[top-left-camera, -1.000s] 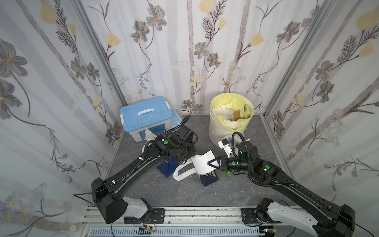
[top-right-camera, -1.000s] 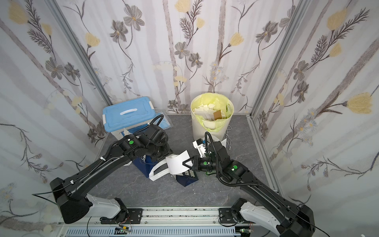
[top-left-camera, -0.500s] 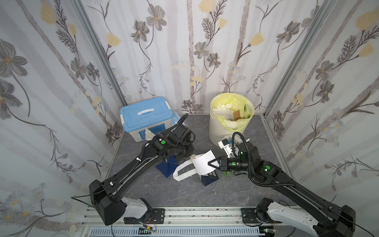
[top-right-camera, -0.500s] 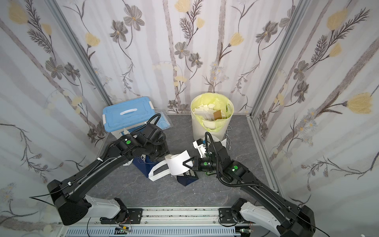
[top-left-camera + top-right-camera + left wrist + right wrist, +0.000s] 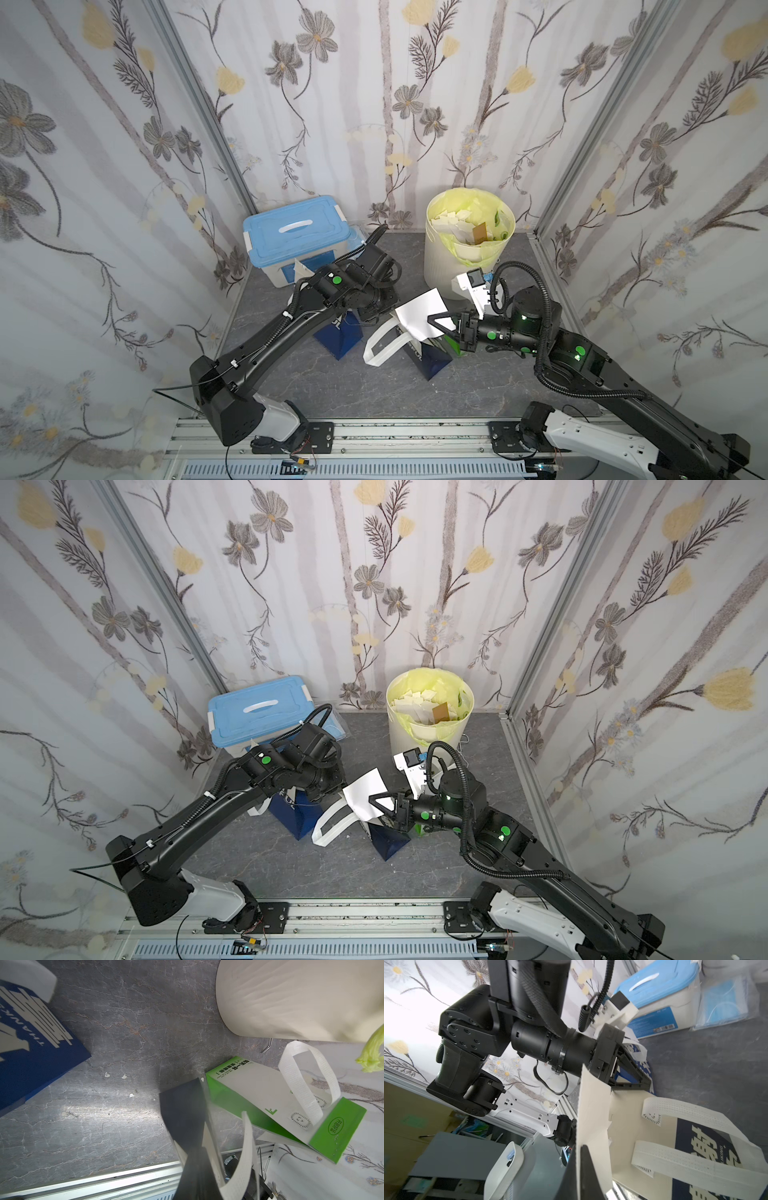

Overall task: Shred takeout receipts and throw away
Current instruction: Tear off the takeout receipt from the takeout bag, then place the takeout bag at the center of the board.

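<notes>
We are pinching white paper (image 5: 415,311) in the right gripper's (image 5: 432,323) jaws. The left gripper's (image 5: 648,1084) jaws are sitting closed nearby. The bin (image 5: 440,266) is already holding scraps (image 5: 451,220).

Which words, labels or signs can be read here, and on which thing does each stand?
"THANK…": white capitals on the blue bag, cut off by the picture's edge.
"…KING": small letters on the navy bag, beside large Chinese characters that are partly covered.
Green bag: Chinese print along its edge and in an oval, too small to read.
Storage box label: barcode and print, blurred.
</notes>
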You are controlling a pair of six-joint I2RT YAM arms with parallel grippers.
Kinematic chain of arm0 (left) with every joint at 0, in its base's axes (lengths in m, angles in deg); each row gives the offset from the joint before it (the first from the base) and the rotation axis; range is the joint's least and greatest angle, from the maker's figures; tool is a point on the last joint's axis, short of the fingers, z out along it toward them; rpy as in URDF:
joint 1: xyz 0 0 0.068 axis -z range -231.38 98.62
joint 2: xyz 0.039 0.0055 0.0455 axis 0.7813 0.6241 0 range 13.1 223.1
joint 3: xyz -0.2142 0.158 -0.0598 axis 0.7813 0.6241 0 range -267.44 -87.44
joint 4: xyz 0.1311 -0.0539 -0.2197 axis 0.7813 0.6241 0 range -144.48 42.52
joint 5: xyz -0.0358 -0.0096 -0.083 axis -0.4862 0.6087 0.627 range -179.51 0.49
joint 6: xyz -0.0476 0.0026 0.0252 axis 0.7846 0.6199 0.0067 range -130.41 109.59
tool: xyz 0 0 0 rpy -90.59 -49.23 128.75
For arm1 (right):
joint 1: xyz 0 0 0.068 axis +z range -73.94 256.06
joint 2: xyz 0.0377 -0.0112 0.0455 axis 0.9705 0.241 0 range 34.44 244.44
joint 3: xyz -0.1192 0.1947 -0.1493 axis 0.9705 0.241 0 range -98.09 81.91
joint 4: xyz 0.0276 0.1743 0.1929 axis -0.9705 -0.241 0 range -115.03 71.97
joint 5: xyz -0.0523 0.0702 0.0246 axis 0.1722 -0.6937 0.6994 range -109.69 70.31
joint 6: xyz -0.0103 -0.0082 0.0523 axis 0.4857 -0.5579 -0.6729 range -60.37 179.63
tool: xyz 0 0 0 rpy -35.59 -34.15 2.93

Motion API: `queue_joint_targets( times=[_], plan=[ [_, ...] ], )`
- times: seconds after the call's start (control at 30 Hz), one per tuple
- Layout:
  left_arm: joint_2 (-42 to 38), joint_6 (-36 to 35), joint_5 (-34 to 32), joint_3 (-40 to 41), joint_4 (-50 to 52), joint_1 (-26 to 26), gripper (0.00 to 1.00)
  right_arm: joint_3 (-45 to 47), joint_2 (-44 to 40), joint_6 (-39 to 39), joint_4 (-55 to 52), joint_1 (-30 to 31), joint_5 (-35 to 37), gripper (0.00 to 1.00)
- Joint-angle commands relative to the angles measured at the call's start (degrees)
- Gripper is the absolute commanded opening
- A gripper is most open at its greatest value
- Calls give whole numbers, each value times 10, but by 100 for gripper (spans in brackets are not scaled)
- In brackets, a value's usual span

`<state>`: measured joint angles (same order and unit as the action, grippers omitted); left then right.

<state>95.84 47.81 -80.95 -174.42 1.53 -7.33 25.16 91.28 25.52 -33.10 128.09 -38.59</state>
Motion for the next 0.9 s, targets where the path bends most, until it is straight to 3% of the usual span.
queue_joint_targets(
  times=[0.0, 0.33, 0.43, 0.6, 0.67, 0.87],
  plan=[
    [12, -21, -16, -16, 35, 2, 0, -11, -13, 81, 21, 17, 49, 0],
    [36, -36, -25, -43, 52, 3, 0, -13, -61, 126, 26, 45, 66, 0],
    [50, -59, -40, -88, 80, 3, 0, -12, -97, 127, 12, 45, 146, 0],
    [96, -130, -75, -209, 169, 3, 0, 17, -173, 98, -20, 45, 376, 0],
    [122, -155, -85, -253, 202, 2, 0, 30, -201, 80, -25, 45, 431, 0],
    [211, -201, -92, -389, 280, -11, 0, 39, -227, 46, -39, 45, 462, 0]
  ],
)
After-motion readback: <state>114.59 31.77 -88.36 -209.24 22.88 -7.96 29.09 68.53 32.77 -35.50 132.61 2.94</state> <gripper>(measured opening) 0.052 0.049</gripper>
